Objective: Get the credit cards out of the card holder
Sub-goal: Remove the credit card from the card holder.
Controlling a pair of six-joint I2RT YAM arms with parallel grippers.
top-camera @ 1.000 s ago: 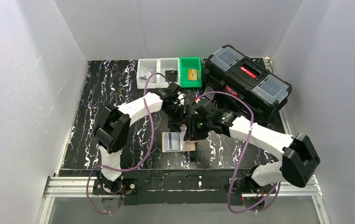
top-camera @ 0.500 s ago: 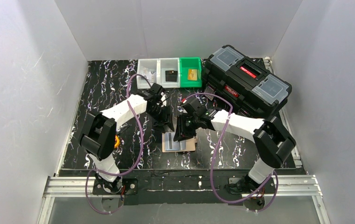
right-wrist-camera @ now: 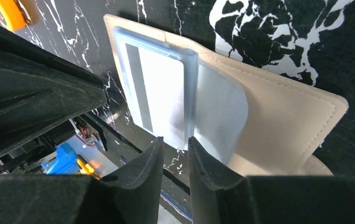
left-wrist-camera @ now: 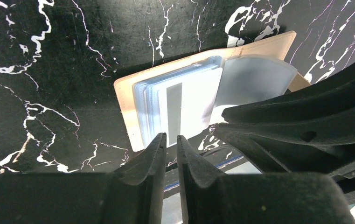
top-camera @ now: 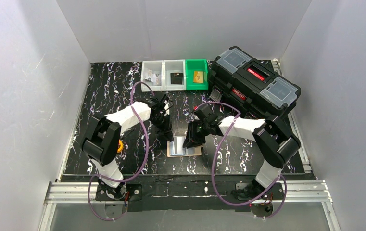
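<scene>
Top external view has the card holder lying open and flat on the black marbled table, near the front edge and between the two arms. Both arms are bent down over it. The left gripper is at its left edge and the right gripper is right over its middle, the two very close together. From the left wrist, the cream-beige rim of the card holder frames a stack of clear sleeves. A pale credit card with a dark stripe sits in the top sleeve, and one loose sleeve is flipped off to the side. The left gripper is down to a narrow slit with nothing showing in it, its tips just at the holder's near edge. Over on the right wrist, the tan inside of the card holder spreads out to the right, with the striped credit card in its sleeve on the left half. The right gripper is narrow too. The sleeve's corner reaches right to that gap, and I cannot tell whether it is pinched. At the back of the table sit a big black toolbox and a row of small bins, well apart from the holder.
</scene>
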